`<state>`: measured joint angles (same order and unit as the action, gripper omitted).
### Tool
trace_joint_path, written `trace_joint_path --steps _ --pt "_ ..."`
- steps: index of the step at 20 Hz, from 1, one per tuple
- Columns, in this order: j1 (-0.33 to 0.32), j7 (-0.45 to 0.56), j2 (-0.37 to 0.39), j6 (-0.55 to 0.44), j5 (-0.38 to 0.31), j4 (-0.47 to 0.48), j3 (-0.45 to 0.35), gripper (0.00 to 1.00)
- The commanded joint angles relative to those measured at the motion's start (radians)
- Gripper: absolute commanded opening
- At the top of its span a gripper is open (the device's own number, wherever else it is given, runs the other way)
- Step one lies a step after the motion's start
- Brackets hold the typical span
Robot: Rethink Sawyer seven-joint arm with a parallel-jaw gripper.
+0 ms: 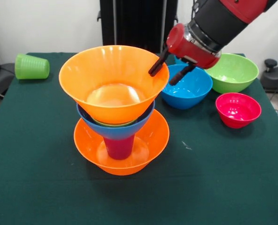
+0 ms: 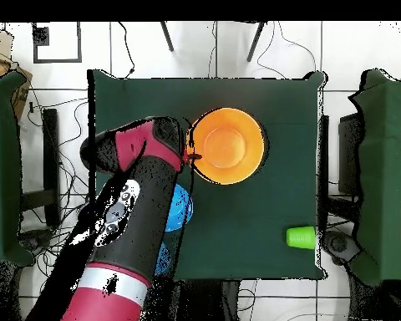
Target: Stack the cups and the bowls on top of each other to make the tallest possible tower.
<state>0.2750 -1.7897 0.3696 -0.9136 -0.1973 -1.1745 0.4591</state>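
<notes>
Tower stands near the middle of the green table: a wide orange bowl at the base, an upright purple-magenta cup inside it, a blue bowl on the cup, and a large orange bowl on top. Gripper sits at the top bowl's rim, jaws parted wide, holding nothing. Beside it rest a second blue bowl, a lime green bowl and a red-pink bowl. Light green cup lies on its side, well apart.
</notes>
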Motion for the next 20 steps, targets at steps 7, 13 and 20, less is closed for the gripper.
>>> trace_joint_path --steps 7,13,20 --pt "0.078 -0.160 -0.022 -0.208 0.011 0.081 -0.013 1.00" --pt "0.110 -0.157 -0.033 -0.299 0.005 0.124 0.013 1.00" --pt "0.119 -0.153 -0.043 -0.372 0.010 0.169 0.023 1.00"
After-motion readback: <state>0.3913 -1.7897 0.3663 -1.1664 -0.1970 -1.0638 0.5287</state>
